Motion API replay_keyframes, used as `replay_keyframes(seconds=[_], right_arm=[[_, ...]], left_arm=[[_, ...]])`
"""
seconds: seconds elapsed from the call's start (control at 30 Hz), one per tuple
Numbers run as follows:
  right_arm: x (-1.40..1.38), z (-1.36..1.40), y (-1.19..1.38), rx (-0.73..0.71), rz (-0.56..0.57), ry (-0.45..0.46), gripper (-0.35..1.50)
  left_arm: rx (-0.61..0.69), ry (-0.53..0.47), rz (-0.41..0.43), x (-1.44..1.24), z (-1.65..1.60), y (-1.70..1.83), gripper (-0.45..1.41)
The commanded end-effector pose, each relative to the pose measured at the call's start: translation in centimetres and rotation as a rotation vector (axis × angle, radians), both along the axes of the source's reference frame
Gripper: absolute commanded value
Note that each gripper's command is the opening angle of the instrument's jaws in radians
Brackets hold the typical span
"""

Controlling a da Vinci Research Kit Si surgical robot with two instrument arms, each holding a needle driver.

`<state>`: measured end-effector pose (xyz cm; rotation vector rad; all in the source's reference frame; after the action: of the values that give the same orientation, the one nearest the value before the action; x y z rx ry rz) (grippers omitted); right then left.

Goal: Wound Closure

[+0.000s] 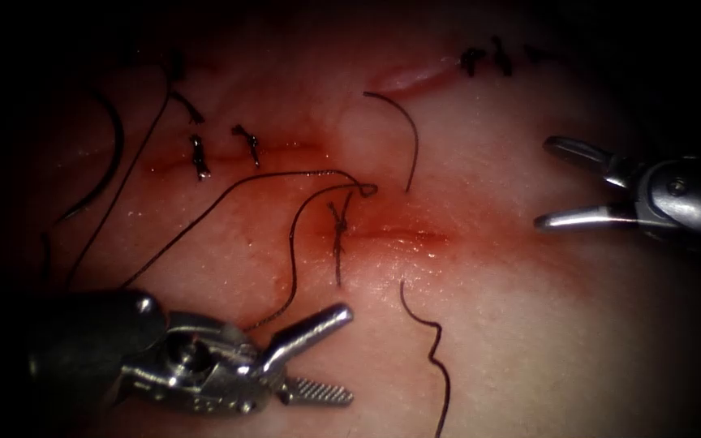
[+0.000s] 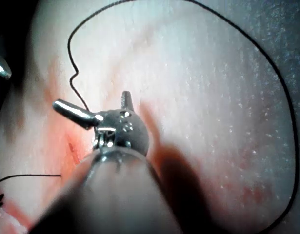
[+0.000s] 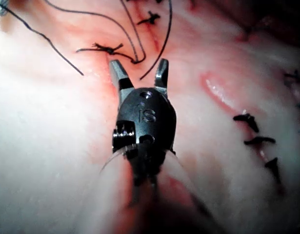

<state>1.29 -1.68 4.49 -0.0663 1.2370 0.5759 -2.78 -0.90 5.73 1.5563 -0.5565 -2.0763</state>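
Far to the left of the knot (image 1: 339,223) a thick dark arc (image 1: 111,154) lies on the tissue (image 1: 529,324). I take it for the needle, lying loose with neither tool on it, though I cannot tell for certain. Between it and the knot, and a little above, two older stitches (image 1: 199,156) cross the cut (image 1: 403,235).

Below and left of the knot is the left tool (image 1: 342,354), its jaws spread wide and holding nothing. The left wrist view shows this tool (image 2: 91,100) gaping in the same way. The thread (image 1: 229,191) runs from the knot out to the left. A loop of it drops toward the left tool's upper jaw; whether it touches the jaw I cannot tell.

The knot itself sits across the cut, with red fluid (image 1: 383,219) pooled just right of it. One loose thread end (image 1: 410,138) curves just above and right of the knot, and another (image 1: 430,345) trails below and right.

Well to the right of the knot, the right tool (image 1: 545,182) hangs over bare tissue, jaws parted and empty. Its wrist view shows this tool (image 3: 138,63) open just short of the knot (image 3: 108,48). Far up and right of the knot lies a row of finished stitches (image 1: 484,61).

I judge this a pause between holds, with a stitch tied at the knot and both tools free. The next move calls for a clean grasp on one single strand among several that cross.
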Motion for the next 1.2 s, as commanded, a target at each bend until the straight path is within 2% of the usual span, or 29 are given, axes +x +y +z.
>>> replay_keyframes(seconds=[0.03,0.13,0.5,0.77,0.8,0.83,0.9,0.93,0.97,1.03,1.2], right_arm=[[0.12,0.07,0.02,-0.003,-0.002,0.002,1.48],[0.14,0.13,0.00,-0.013,-0.008,-0.003,1.48],[0.17,0.21,-0.03,-0.007,-0.014,-0.004,1.47],[0.24,0.22,-0.06,-0.012,-0.016,0.001,1.45],[0.25,0.23,-0.07,-0.012,-0.018,-0.001,1.45],[0.25,0.23,-0.07,-0.013,-0.020,0.002,1.45],[0.26,0.24,-0.09,-0.008,-0.020,0.002,1.43],[0.27,0.24,-0.10,-0.008,-0.027,0.006,1.43],[0.27,0.24,-0.11,-0.008,-0.033,0.008,1.42],[0.27,0.22,-0.15,-0.005,-0.058,0.021,1.38],[0.32,0.10,-0.26,0.025,-0.163,0.052,1.33]], left_arm=[[-0.012,-0.009,0.016,-0.10,0.03,0.00,1.13],[-0.036,-0.031,0.053,-0.22,-0.09,-0.06,1.26],[-0.125,-0.103,0.095,-0.48,-0.59,-0.19,1.28],[-0.190,-0.111,0.117,-0.59,-0.54,-0.27,1.28],[-0.193,-0.114,0.116,-0.59,-0.54,-0.28,1.21],[-0.192,-0.108,0.120,-0.59,-0.54,-0.28,1.06],[-0.182,-0.066,0.141,-0.58,-0.55,-0.26,0.56],[-0.171,-0.029,0.162,-0.57,-0.56,-0.22,0.15],[-0.174,-0.014,0.177,-0.56,-0.57,-0.19,-0.13],[-0.169,-0.004,0.176,-0.52,-0.59,-0.07,-0.45],[-0.152,-0.010,0.115,-0.40,-0.60,0.27,-0.30]])
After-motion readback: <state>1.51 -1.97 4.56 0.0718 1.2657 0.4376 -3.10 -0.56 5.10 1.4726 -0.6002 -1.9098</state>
